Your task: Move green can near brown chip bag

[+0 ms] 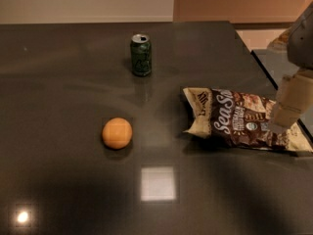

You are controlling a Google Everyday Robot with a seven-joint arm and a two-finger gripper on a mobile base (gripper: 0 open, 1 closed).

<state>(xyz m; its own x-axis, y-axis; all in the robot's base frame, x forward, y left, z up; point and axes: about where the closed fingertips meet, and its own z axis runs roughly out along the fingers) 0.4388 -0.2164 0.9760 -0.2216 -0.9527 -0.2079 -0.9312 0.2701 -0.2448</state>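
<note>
The green can (141, 55) stands upright, long axis vertical, toward the far edge of the desk (58, 82), well apart from the brown chip bag (239, 124), which lies flat near the right edge. The hand (282, 112) hangs at the right edge over the bag's right end, so the can lies far to its left and farther back, beyond the bag; the hand is wide open. An orange (117, 132) sits nearer the front, left of the bag.
</note>
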